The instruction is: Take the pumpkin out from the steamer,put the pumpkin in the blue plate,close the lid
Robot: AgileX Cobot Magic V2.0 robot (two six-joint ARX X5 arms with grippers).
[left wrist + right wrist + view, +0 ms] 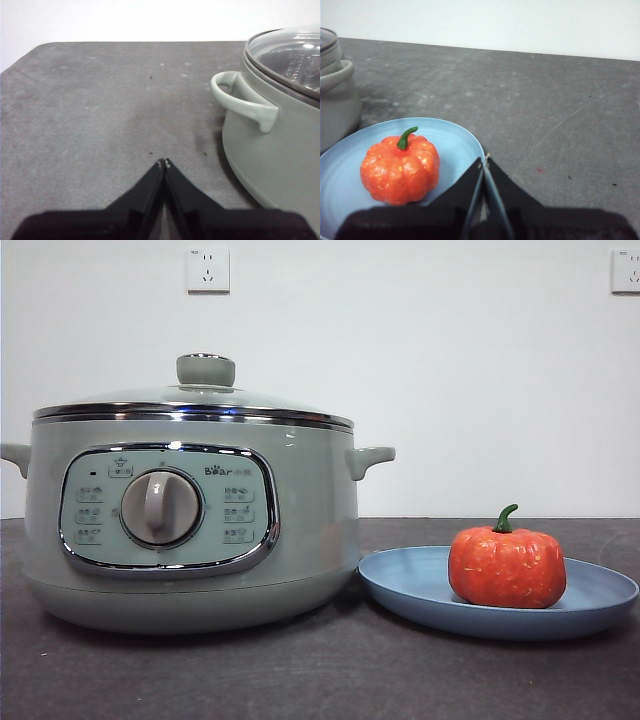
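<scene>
The pumpkin (507,565) sits upright in the blue plate (400,585) on the dark tabletop (300,670), just beside the steamer (190,530) — its lid (200,395) is seated on the rim. Both hands are closed and empty: the left hand (164,162) above bare tabletop near a steamer handle, the right hand (484,160) at the plate's edge.

The large round sage-green steamer pot (190,530) loses the end of its side handle to the front view's edge, and both wrist views crop it to a sliver — one handle and part of the body only. Its panel's small button icons are too small to read. The domed glass lid (195,400) with chrome rim covers the pot. The shallow light-blue plate (350,170) is cut off in the right wrist view, and the right gripper (484,161) covers part of its rim.
</scene>
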